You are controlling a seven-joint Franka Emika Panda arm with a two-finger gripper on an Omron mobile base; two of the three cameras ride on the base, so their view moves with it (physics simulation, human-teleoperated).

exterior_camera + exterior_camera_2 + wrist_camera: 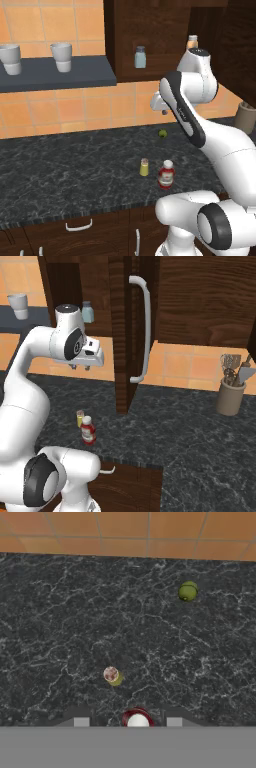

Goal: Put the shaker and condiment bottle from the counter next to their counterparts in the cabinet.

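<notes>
**Shaker and condiment bottle: both yet to be lifted**

Shaker (144,167) and condiment bottle (166,174) both stand upright on the desk (60,165), just beside each other near its front edge, the yellow one to the left of the red one in the left base view; you have moved neither, so by my reading the whole task is ahead of you.

Up in the cabinet (131,30) the pale blue-grey shaker (140,57) and the orange-tan bottle (192,42) wait on the inner shelf, well apart, with bare shelf beside each.

Your claw (80,367) hangs high above the desk, pointing down; its jaws are spread wide open and pinch nothing; in the hand view the red bottle's white cap sits right between the tips far below, the shaker a little up and to the left, and a small green fruit (188,591) lies further back by the tiled wall.

Left for you: two full pick-and-place rounds, one per item.
</notes>
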